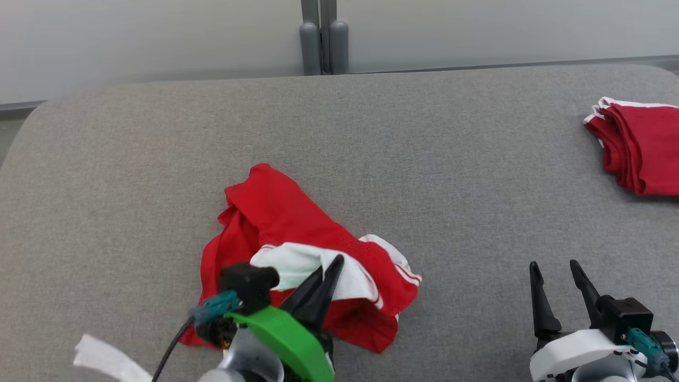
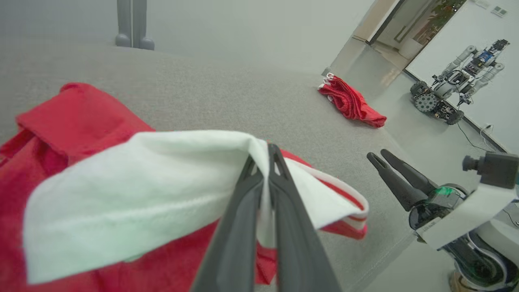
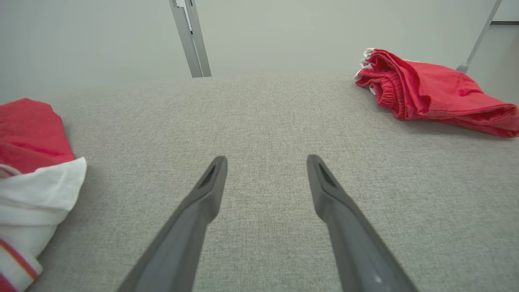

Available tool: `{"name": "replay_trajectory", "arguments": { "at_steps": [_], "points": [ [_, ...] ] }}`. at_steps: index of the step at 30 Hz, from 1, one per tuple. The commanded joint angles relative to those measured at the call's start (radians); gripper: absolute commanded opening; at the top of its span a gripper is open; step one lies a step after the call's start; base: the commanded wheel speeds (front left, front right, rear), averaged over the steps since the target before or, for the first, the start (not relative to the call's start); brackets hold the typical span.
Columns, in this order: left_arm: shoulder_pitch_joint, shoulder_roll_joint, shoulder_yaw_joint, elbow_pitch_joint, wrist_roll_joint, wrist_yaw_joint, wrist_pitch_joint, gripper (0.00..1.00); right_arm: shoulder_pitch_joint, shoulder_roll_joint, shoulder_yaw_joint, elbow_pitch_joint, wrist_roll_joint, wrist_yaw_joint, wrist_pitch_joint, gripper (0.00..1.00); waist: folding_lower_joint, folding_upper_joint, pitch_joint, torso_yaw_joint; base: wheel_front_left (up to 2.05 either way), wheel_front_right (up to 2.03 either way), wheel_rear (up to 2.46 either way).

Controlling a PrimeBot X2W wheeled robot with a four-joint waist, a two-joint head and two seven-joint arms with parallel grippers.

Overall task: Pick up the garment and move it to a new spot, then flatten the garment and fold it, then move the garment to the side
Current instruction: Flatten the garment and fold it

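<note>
The left gripper [image 2: 269, 150] is pinching a white fold of the crumpled red garment [image 1: 276, 212], with its fingers pressed together on the cloth. This garment is lying at the near centre-left of the grey fabric-covered surface [image 1: 371, 132]. The right gripper [image 1: 554, 265] is standing well apart to the right, with its fingers spread wide and gripping nothing. A folded red garment [image 1: 642, 148] is lying at the far right.

Red garment [image 1: 276, 212] with white lining (red-and-white striped trim), grey fabric table [image 1: 424, 159], second red garment [image 1: 642, 148] edged white
</note>
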Motion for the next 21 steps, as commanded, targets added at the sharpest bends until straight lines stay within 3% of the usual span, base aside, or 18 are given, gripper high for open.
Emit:
{"name": "replay_trajectory", "arguments": {
  "at_steps": [1, 5, 11, 16, 21],
  "points": [
    [-0.056, 0.002, -0.019, 0.014, 0.029, -0.012, 0.022, 0.00, -0.011, -0.003, 0.010, 0.003, 0.004, -0.002, 0.000, 1.00, 0.0000, 0.0000, 0.010, -0.025, 0.00, 0.00, 0.00],
    [-0.216, -0.035, -0.041, 0.092, 0.047, -0.040, 0.045, 0.00, -0.034, -0.003, 0.021, 0.005, 0.017, -0.002, 0.000, 1.00, 0.0000, 0.0000, 0.035, -0.077, 0.00, 0.00, 0.00],
    [-0.455, -0.062, -0.031, 0.332, 0.105, -0.058, 0.002, 0.00, -0.070, -0.003, 0.049, 0.014, 0.048, -0.002, 0.000, 1.00, 0.0000, 0.0000, 0.088, -0.201, 0.00, 0.00, 0.00],
    [-0.601, -0.050, 0.035, 0.521, 0.142, -0.026, -0.101, 0.00, -0.078, -0.002, 0.054, 0.021, 0.070, -0.002, 0.000, 1.00, 0.0000, 0.0000, 0.125, -0.287, 0.00, 0.00, 0.00],
    [-0.697, -0.040, 0.080, 0.701, 0.167, 0.003, -0.217, 0.00, -0.075, -0.002, 0.052, 0.029, 0.080, -0.002, 0.000, 1.00, 0.0000, 0.0000, 0.145, -0.332, 0.00, 0.00, 0.00]
  ]
}}
